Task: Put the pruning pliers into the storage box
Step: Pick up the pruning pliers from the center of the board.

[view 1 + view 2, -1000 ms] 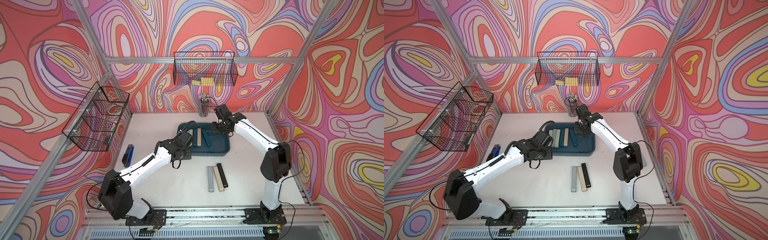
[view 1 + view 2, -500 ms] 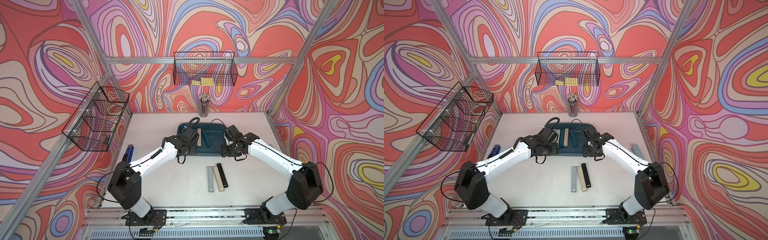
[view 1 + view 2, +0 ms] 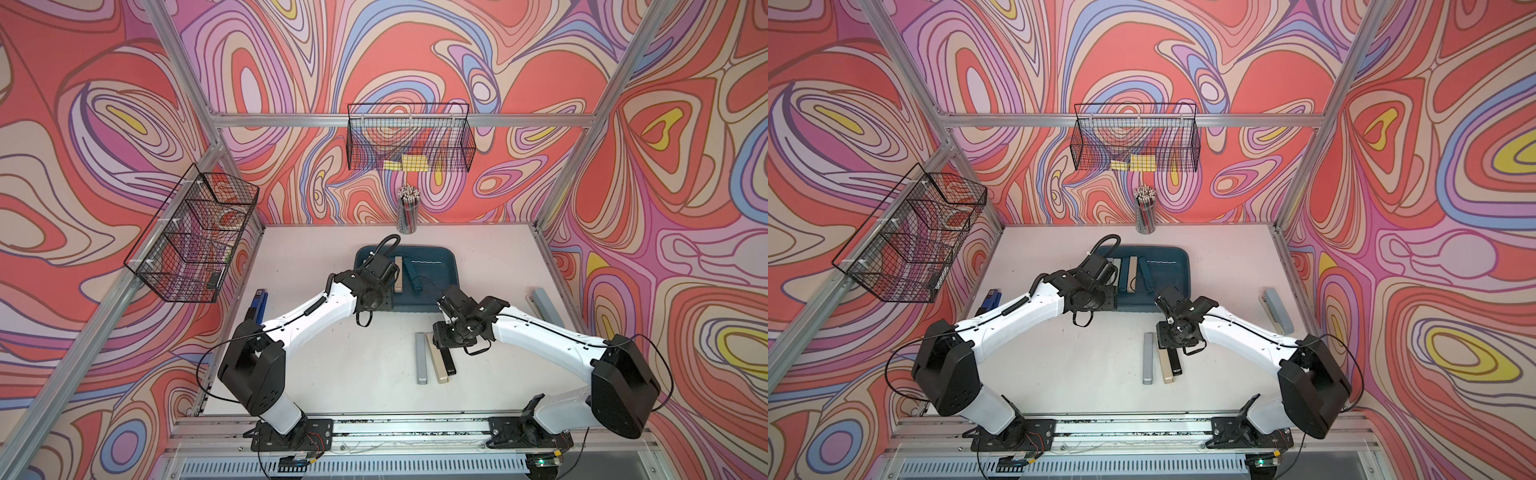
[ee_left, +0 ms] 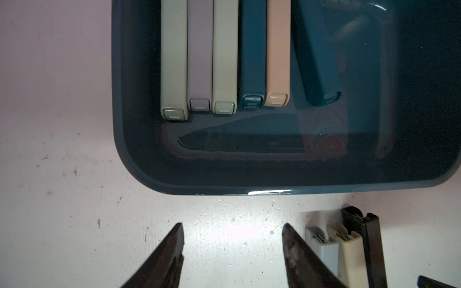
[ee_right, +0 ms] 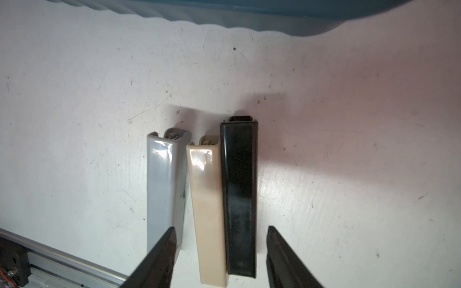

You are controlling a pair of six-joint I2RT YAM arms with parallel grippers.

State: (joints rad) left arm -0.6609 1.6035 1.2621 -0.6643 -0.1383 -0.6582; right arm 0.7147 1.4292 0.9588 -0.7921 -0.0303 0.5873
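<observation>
**Right wrist view: lined up for the next pick**

The right end effector (image 5: 221,228) hangs with its fingers spread and nothing between them. It is above the black case (image 5: 239,194) and the beige case (image 5: 208,199), and one fingertip (image 5: 162,254) overlaps the edge of the grey case (image 5: 162,187). That straddle reads as a line-up for a pick. The black one seems the likeliest target, since it has free desk on its outer side. The beige case lies tight against it, so the inner finger may find no gap to enter.

These three pruning pliers (image 3: 440,370) lie side by side on the desk (image 3: 353,365), low in the centre of the frame in both top views. The storage box (image 3: 436,286) sits mid-frame just above them.

The left end effector (image 4: 232,224) is likewise spread and empty, over bare desk just short of the box's rim. Inside the box, a row of five cases (image 4: 225,57) lies packed side by side: pale green, lilac-grey, pale green, teal, beige. A tilted teal case (image 4: 316,57) lies next to them. Packing them close leaves open floor for the rest. I judge six in and three to go.
</observation>
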